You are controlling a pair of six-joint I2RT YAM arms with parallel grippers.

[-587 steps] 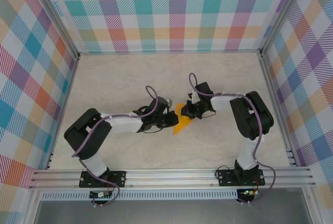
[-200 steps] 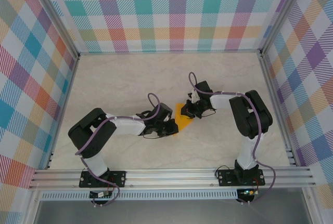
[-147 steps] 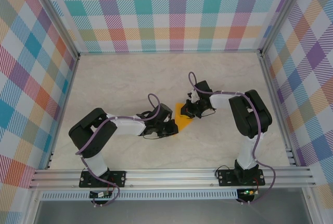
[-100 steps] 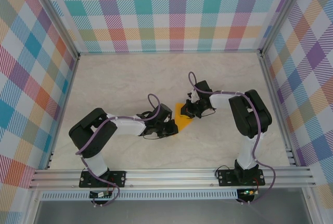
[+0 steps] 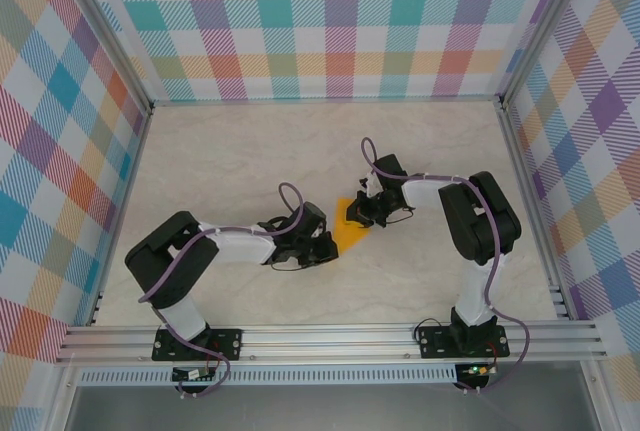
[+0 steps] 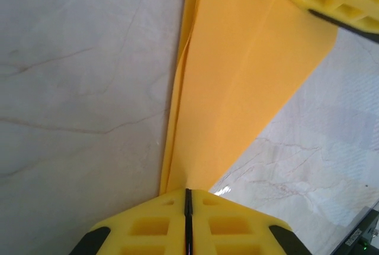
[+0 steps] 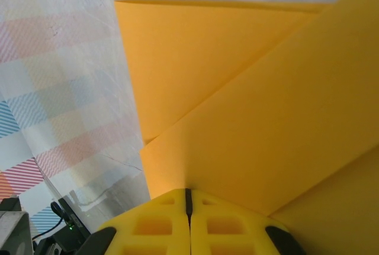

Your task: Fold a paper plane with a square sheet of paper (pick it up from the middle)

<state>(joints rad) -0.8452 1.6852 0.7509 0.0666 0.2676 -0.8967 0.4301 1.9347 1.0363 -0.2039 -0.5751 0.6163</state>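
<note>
Left wrist view: left gripper (image 6: 188, 196), closed, presses the paper (image 6: 237, 89) at its tip; right gripper (image 7: 188, 194), closed too, pins the far end, probably sharpening creases.

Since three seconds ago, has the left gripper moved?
Yes. The left gripper, shut on the folded paper, has slid slightly toward the front rail.

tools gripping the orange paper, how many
2. The left tool is shut on the near-left tip of the paper. The right tool is shut on its far edge. Nothing suggests another is hidden.
</note>
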